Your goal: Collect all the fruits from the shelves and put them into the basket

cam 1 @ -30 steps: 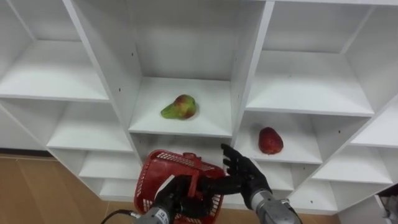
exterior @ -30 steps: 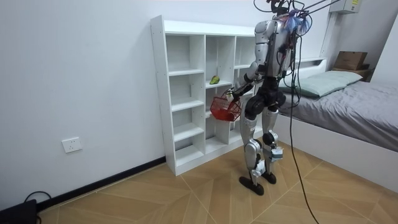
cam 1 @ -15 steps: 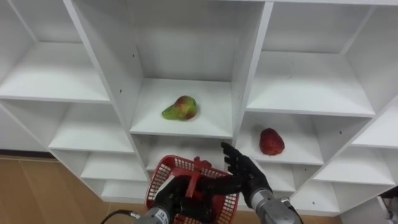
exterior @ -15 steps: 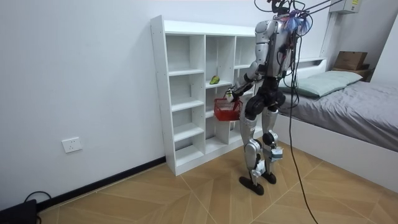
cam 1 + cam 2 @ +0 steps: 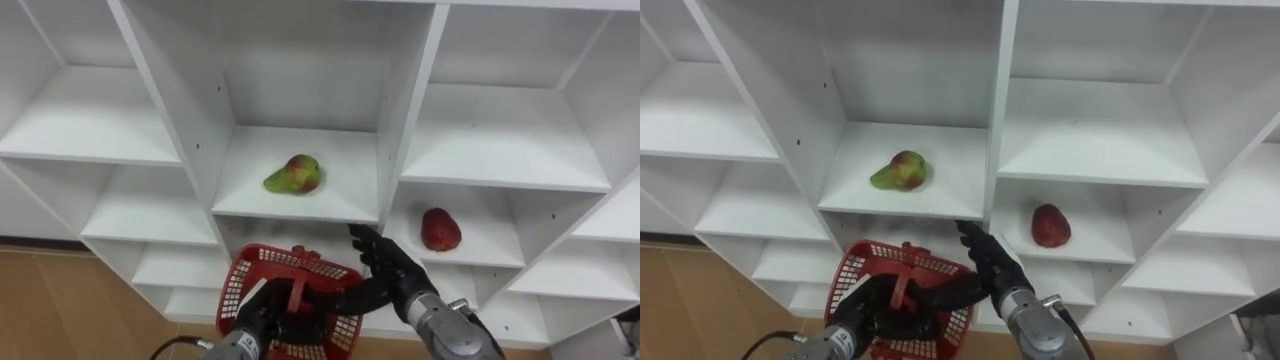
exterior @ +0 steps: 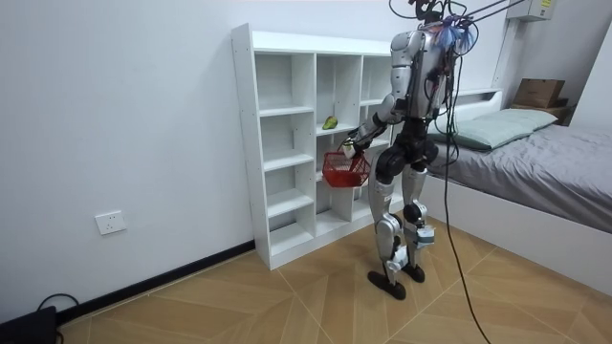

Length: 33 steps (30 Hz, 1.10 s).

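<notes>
Nearest, at the lower edge of the eye views: left hand (image 5: 262, 318) clenched round the upright handle of a red plastic mesh basket (image 5: 236, 288), with no fruit to be seen inside. Just to its right, right hand (image 5: 385, 272) released, fingers spread and pointing up toward the white closet of open compartments (image 5: 405, 120), holding nothing.

Farther in, on the middle compartment's shelf board, left of centre and back from the front edge: a green pear with a red blush (image 5: 293, 174), lying on its side. Beyond the divider, one step lower, on the left part of that board: a dark red rounded fruit (image 5: 439, 229).

Both probably light, firm and smooth-skinned, apt to roll and to bruise. Best taken round the broad belly with a gentle wrap, not by the narrow end.

From the room view: upright stance close before the closet, basket hanging by the hips, a grey-covered bed (image 6: 555, 158) behind at the room view's right. From the eye views: finger state and each fruit's exact compartment.
</notes>
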{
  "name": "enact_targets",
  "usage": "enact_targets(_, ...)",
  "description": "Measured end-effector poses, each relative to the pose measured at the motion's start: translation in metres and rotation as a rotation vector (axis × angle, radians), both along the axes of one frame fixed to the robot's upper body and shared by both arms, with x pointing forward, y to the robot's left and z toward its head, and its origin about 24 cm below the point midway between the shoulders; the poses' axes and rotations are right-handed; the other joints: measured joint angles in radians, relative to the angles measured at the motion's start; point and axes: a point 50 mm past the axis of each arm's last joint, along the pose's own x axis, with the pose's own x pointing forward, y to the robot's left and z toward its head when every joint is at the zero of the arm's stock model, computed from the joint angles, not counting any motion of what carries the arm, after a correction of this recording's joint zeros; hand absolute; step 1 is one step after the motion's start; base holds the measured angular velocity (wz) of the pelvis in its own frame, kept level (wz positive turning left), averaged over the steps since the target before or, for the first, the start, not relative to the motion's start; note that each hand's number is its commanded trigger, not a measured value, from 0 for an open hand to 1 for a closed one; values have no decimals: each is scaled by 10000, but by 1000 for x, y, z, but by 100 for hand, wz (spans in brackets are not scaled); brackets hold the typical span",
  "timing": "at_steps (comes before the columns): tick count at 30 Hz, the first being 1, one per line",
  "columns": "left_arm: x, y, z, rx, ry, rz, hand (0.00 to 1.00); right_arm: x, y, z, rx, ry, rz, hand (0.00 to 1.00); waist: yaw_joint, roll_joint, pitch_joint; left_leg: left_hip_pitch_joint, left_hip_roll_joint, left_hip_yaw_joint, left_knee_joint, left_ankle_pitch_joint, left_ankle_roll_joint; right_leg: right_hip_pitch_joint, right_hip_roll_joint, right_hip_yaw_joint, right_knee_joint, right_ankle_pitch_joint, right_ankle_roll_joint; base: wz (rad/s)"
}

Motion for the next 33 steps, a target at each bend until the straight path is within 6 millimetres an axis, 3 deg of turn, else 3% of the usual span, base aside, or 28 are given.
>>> enact_targets(5, -10, 5, -11, 184, 633, 18, 100, 7, 2, 20, -507, -884, 1378, 0, 106, -55, -16, -15, 22, 108, -19, 0, 0, -86, 8, 68, 70, 1, -2, -4)
enact_targets(6, -12, 7, -12, 192, 729, 37, 100, 10, 8, 32, -278, -1346, 1686, 0, 167, -78, -14, 3, 39, 187, -20, 0, 0, -97, 14, 89, 121, 1, -1, -5)
enact_targets(9, -13, 13, -13, 199, 791, 229, 100, 10, 14, 41, 17, -1593, 2331, 0, 305, -218, -57, 14, 44, 207, -21, 0, 0, -81, 17, 90, 119, 1, -2, 0)
enact_targets(14, -20, 20, -19, 449, 1124, 246, 100, 13, 28, 67, 693, -2645, 3214, 0, 453, -213, -66, 7, 32, 184, -52, -13, 19, -53, 9, 86, 124, 3, -2, 0)
enact_targets(21, -31, 28, -26, 628, 1635, 499, 100, 8, 40, 73, 1171, -2590, 4561, 0, 710, -69, -91, -21, 20, 183, -183, -1, 40, -123, 1, 91, 141, 4, -1, 0)
enact_targets(29, -34, 32, -28, 718, 1719, 822, 100, 8, 46, 94, 1569, -3257, 5400, 0, 780, -239, -199, -56, 12, 184, -193, 14, 51, -259, 0, 119, 148, 0, 4, 0)
enact_targets(33, -33, 35, -27, 759, 1691, 960, 100, 9, 46, 104, 1680, -3637, 5496, 0, 764, -339, -135, 31, 12, 187, -209, 13, 51, -174, -2, 130, 138, 1, 5, 0)
